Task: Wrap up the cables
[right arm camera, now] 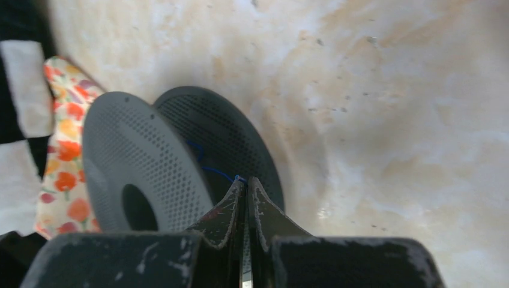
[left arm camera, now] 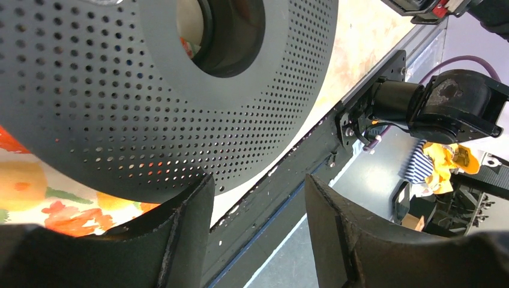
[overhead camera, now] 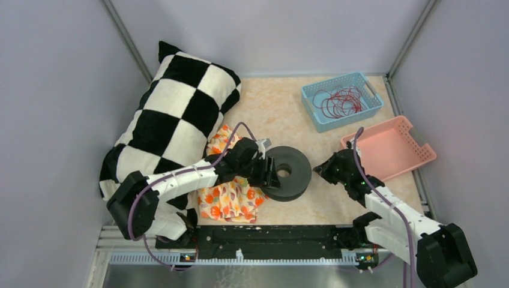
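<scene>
Mid-frame in the top view, the spool (overhead camera: 300, 172) lies on the table. Left gripper (left arm camera: 258, 186) is at its left rim, fingers apart and holding nothing. Right gripper (right arm camera: 246, 183) is pinched closed on the thin dark cable (right arm camera: 223, 174), which leads between the flanges. Likely the winding step; next needs the spool steadied and the cable led round the core.

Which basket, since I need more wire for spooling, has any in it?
The blue basket, farther back; red wire coils inside, while the pink basket holds none.

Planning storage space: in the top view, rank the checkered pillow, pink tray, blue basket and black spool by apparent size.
Checkered pillow; then pink tray and blue basket, about alike, unranked; black spool smallest.
</scene>
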{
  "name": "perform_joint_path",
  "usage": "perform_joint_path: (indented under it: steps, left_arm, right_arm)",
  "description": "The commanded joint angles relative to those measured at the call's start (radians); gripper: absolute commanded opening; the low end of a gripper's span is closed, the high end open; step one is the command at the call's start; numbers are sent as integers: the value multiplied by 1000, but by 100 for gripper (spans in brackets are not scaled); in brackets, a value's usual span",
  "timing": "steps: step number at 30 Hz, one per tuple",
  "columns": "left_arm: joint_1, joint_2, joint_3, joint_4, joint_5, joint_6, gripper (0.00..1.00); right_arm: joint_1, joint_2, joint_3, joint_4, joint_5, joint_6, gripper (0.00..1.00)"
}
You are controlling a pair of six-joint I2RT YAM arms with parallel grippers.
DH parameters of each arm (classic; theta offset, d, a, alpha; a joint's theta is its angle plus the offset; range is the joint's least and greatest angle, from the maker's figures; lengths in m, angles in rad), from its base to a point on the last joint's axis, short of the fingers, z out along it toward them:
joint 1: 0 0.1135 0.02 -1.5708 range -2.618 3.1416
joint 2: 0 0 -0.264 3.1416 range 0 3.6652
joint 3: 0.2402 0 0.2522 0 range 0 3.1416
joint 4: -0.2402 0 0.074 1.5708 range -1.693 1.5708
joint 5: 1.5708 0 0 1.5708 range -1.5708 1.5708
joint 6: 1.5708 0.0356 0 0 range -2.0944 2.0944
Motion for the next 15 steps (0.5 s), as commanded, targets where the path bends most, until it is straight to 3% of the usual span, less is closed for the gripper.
perform_joint_path:
  steps: [1, 9, 15]
  left_arm:
    - [-3, 22, 9, -5, -6, 22, 63]
    - [-3, 49, 25, -3, -1, 30, 63]
    - [-3, 79, 38, 23, 8, 25, 64]
  right_arm:
    - [3, 9, 49, -102, 71, -90, 0]
    - [3, 33, 0, -30, -11, -101, 0]
    - [2, 21, -67, 42, -130, 16, 0]
